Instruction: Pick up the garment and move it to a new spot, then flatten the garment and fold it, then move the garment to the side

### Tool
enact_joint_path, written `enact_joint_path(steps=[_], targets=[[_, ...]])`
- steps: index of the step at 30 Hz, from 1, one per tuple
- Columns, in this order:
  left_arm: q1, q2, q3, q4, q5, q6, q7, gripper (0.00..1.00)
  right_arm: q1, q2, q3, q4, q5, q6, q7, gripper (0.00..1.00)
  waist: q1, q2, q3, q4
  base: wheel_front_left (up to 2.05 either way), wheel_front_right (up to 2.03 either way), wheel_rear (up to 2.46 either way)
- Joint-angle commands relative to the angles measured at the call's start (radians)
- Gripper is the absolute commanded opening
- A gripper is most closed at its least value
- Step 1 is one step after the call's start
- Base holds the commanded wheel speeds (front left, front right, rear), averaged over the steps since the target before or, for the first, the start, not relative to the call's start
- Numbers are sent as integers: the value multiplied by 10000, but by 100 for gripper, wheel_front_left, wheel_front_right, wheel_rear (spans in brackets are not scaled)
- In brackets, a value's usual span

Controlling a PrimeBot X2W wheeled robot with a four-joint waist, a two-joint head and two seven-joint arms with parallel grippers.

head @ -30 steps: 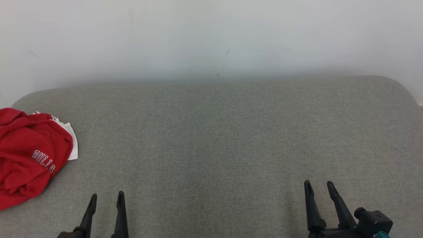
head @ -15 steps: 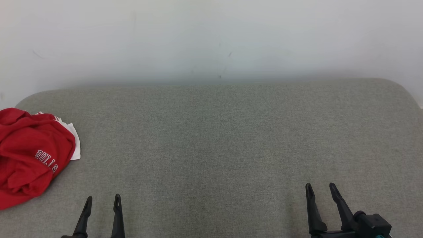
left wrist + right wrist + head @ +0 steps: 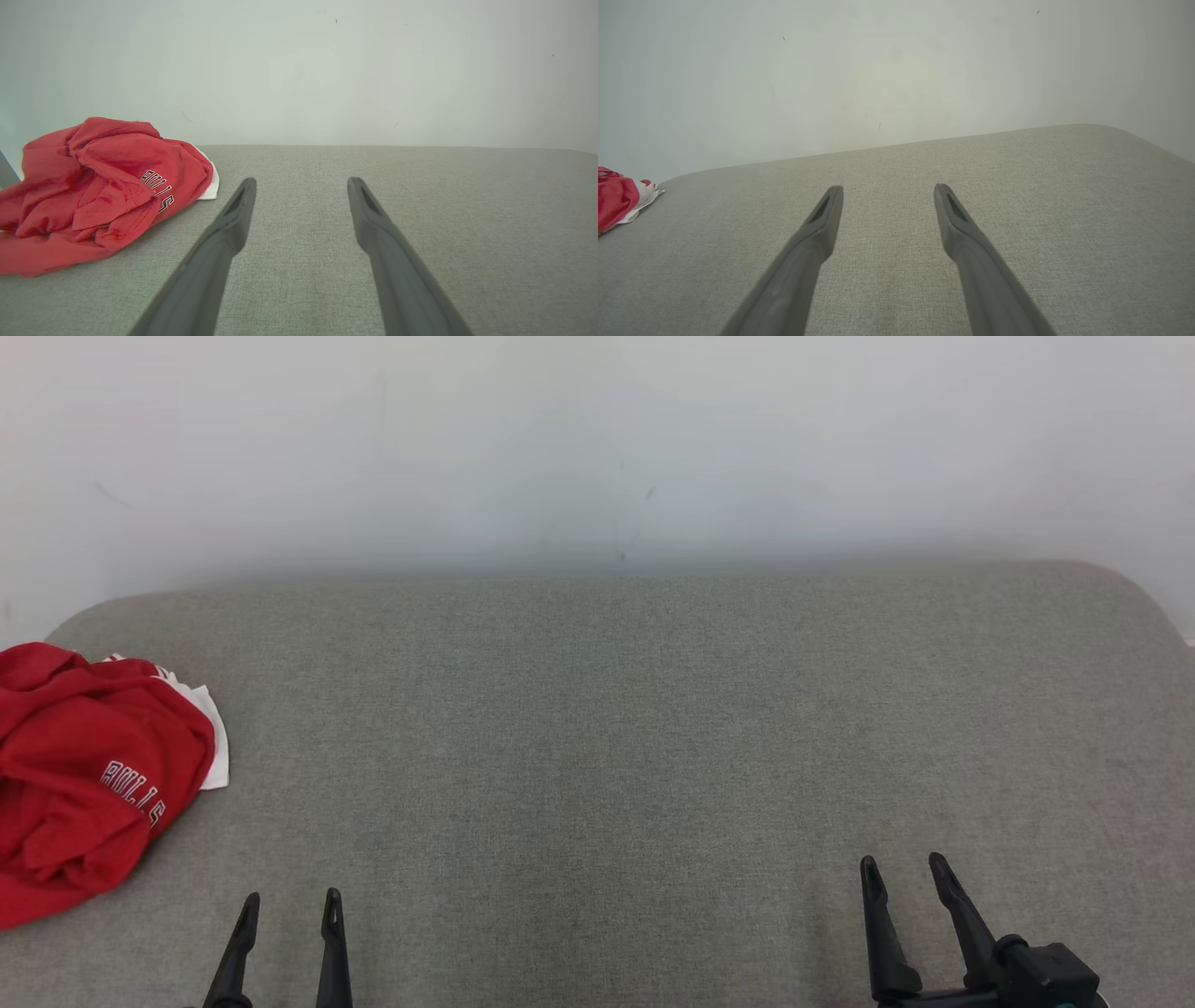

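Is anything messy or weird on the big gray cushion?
Yes: the red garment lies crumpled in a heap at the far left edge of the cushion, a white part poking out. Nothing else looks odd.

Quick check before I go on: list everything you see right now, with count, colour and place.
garment: one, red with white lettering and white fabric showing at its far edge, crumpled in a heap at the far left of the cushioned surface
cushioned surface: one, grey woven fabric, spanning the whole width of the head view, rounded far corners
wall: one, white with a few small dark marks, behind the surface
left gripper: one, dark, lower left, open, holding nothing, to the right of the garment and apart from it
right gripper: one, dark, lower right, open, holding nothing, over bare surface
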Motion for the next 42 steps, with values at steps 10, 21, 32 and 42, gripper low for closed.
enact_joint_path(steps=[10, 21, 32, 42], targets=[[124, -9, 14, -50, -35, 34, -32, 100, 89, -2, -11, 13, 80, -21, -13, 100, 0, 0, 43, 0, 0, 0, 0], [108, -8, 30, -57, -71, 11, -32, 100, 109, 0, 2, 5, 89, -21, -13, 100, 0, 0, 50, 7, 0, 0, 0], [78, -10, 55, 4, 40, -35, -32, 100, 169, 0, 75, 6, 213, -21, -12, 100, 0, 0, 101, 321, 0, 0, 0], [105, -10, 224, 114, 0, 22, -32, 100, 260, 0, 6, 65, 229, -21, -12, 100, 0, 0, 137, 1539, 0, 0, 0]])
